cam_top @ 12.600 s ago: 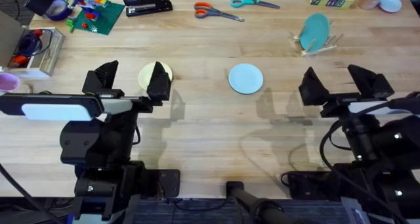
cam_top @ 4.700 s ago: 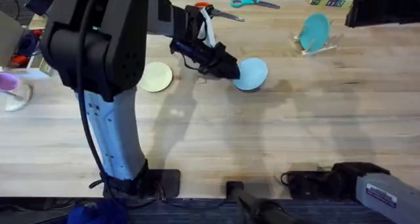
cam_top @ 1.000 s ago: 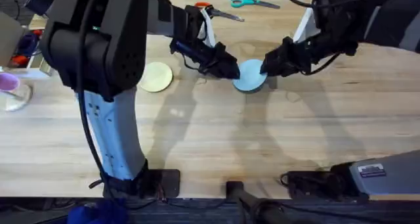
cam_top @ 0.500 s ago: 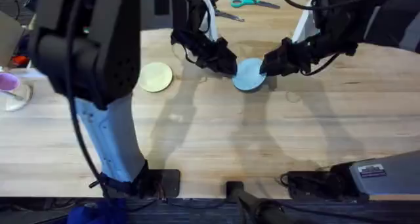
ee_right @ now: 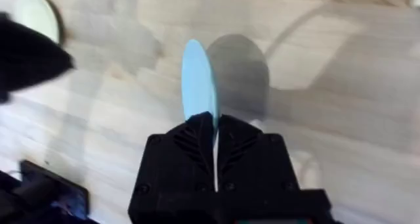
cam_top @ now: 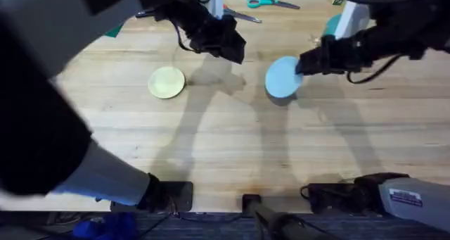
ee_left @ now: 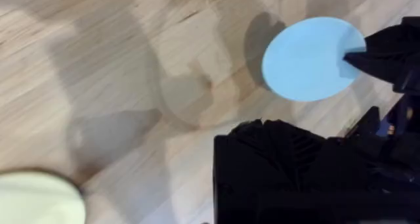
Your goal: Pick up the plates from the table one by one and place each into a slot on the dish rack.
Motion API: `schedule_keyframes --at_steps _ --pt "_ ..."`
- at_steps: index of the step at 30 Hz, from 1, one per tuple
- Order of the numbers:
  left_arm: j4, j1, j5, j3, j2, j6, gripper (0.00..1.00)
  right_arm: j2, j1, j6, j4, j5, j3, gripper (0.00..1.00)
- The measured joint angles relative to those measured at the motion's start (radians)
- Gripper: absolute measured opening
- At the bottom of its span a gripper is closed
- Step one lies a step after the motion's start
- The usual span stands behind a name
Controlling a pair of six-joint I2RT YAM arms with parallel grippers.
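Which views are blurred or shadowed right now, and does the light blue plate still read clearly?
Overhead: the left arm rises close under the camera, a large dark blur at the left; the light blue plate reads sharp, with a shadow beneath it. Left wrist: soft arm shadows across the table; the pale yellow plate is blurred at the corner. Right wrist: the blue plate shows edge-on, casting a round shadow.
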Motion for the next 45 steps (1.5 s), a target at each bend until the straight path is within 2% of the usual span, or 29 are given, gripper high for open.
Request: schedule_keyframes --at_steps 4,8,18,27,34,35,36,40,42,45 --pt "-0.056 0.000 -0.062 0.000 -0.089 0.011 0.040 -0.061 0.000 -0.064 -0.096 0.067 0.034 0.030" --pt "-0.103 0.000 -0.129 0.000 -0.179 0.018 0.040 -0.106 0.000 -0.153 -0.179 0.143 0.117 0.030" --pt "-0.209 0.000 -0.276 0.000 -0.360 0.041 0.040 -0.121 0.000 -0.421 -0.273 0.252 0.331 0.030" --pt "-0.263 0.000 -0.378 0.000 -0.418 0.048 0.040 -0.121 0.000 -0.620 -0.275 0.393 0.393 0.028" --pt "-0.288 0.000 -0.416 0.001 -0.418 0.049 0.051 -0.121 0.000 -0.699 -0.276 0.503 0.401 0.028" --pt "-0.289 0.000 -0.422 0.001 -0.418 0.052 0.154 -0.121 0.000 -0.703 -0.276 0.510 0.402 0.028" --pt "-0.289 0.000 -0.423 0.001 -0.418 0.053 0.298 -0.121 0.000 -0.707 -0.276 0.516 0.404 0.028" --pt "-0.289 0.000 -0.431 0.001 -0.418 0.052 0.924 -0.121 -0.016 -0.718 -0.275 0.524 0.409 0.028" --pt "-0.289 0.000 -0.433 0.001 -0.418 0.052 0.987 -0.121 -0.040 -0.719 -0.267 0.525 0.410 0.028" --pt "-0.289 0.000 -0.433 0.001 -0.418 0.052 0.992 -0.121 -0.091 -0.718 -0.236 0.529 0.410 0.028"
